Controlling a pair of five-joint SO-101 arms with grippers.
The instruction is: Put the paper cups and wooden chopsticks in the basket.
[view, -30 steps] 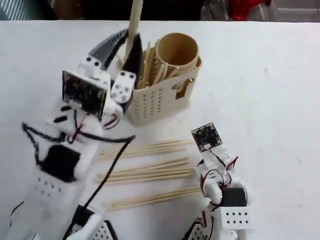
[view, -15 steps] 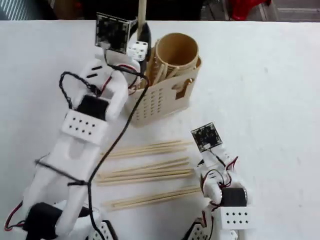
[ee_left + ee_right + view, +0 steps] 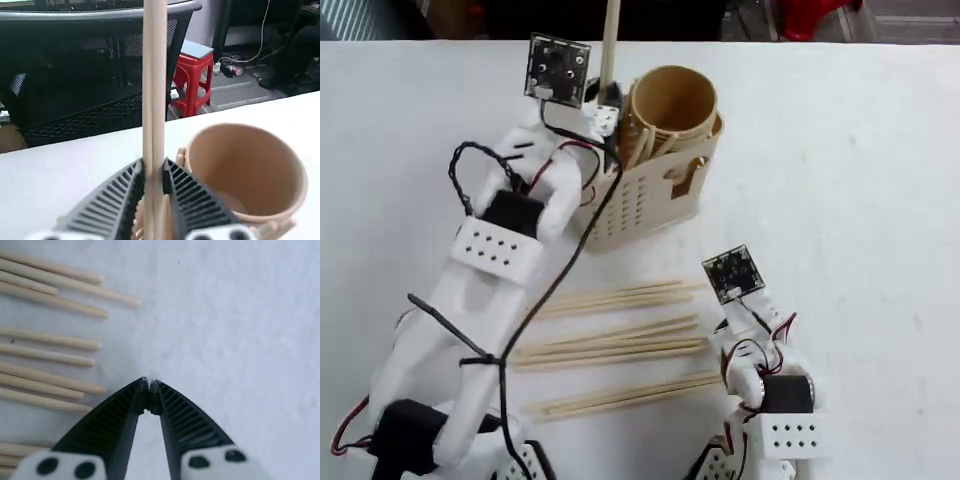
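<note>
Wooden chopsticks — an upright pair (image 3: 611, 40) clamped in the left gripper (image 3: 607, 100) — stand beside tan paper cups (image 3: 672, 100) in the white perforated basket (image 3: 640, 205) near the white table's (image 3: 860, 200) far edge; the left wrist view has black ribbed fingers (image 3: 117, 200) squeezing that pair; the right wrist view has the right gripper (image 3: 149, 392), closed on nothing, beside loose chopsticks (image 3: 50, 345).

— What sits on the white desk (image 3: 860, 150)?
— A cream, perforated basket (image 3: 640, 205) stands on it toward the far side. In front of it, loose wooden chopsticks (image 3: 610, 345) lie flat in three rough rows, all running crosswise.
— Do the rows touch the basket?
— No. They lie apart from its base, with strips of bare desk between one row and the next.
</note>
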